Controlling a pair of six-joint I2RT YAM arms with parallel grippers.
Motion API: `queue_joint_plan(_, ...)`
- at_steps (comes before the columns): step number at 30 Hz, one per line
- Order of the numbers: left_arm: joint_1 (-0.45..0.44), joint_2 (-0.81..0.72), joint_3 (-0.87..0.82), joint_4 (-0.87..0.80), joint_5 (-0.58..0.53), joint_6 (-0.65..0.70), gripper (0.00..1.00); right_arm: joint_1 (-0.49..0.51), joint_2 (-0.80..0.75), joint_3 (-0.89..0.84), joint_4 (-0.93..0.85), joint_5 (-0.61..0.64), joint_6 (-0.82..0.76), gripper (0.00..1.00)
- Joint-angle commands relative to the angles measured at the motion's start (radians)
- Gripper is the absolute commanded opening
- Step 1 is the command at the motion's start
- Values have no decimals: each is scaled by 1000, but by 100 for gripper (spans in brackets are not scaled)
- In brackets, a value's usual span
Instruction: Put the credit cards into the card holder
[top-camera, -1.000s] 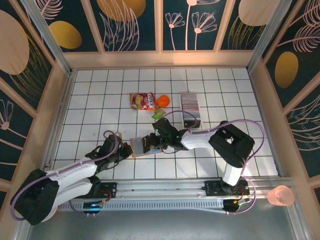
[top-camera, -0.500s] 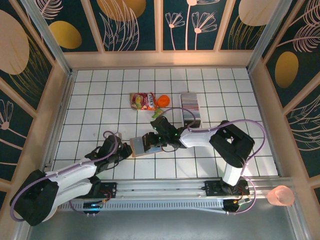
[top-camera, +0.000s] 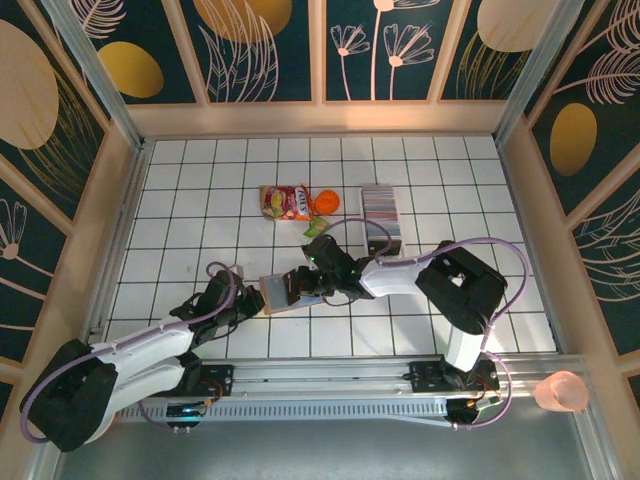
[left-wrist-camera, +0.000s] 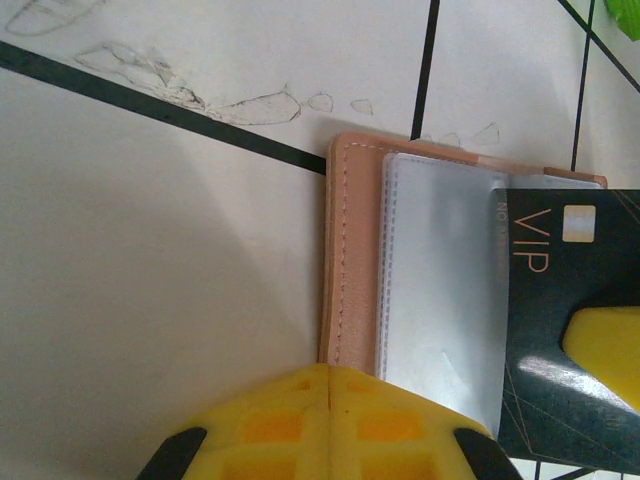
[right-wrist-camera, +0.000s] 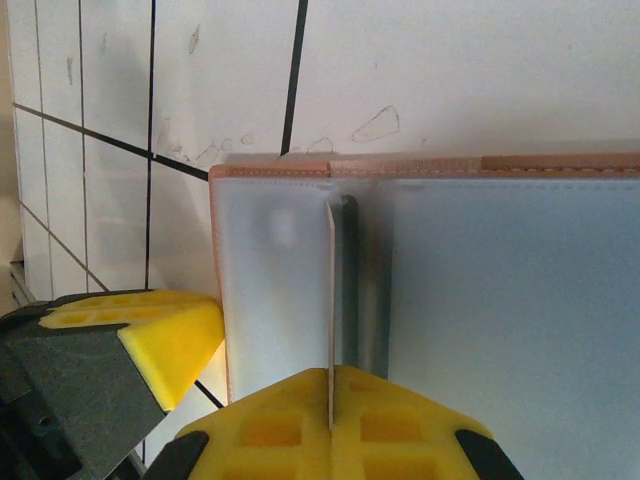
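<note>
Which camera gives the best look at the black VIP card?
The left wrist view: the black VIP card lies face-on over the card holder, lettering readable. The right wrist view shows it edge-on, a thin line between the right gripper's fingers. The top external view shows it as a tiny dark patch.

Red snack packet (top-camera: 284, 202) beside orange item (top-camera: 326, 201); green packet (top-camera: 317, 228) near.

Showing "VIP" in gold capitals on the dark card (left-wrist-camera: 540, 340), lying over the card holder (left-wrist-camera: 342, 250); smaller print beside it being too fine to read.
</note>
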Motion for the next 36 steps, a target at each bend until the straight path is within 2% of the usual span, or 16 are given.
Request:
queue_joint_plan(1,-5,0,-18,-8,-11,11,0,5,1,-45,83,-38,86,0)
queue_joint_plan(16,-5,8,-26,4,-10,17,0,3,6,-63,157,-62,95,0)
queue_joint_plan(33,-5,17,-27,-10,-20,28,0,-4,-27,-134,343,-104,140,0)
queue_joint_plan(36,-4,14,-27,-14,-22,28,0,-8,-10,-154,419,-130,178,0)
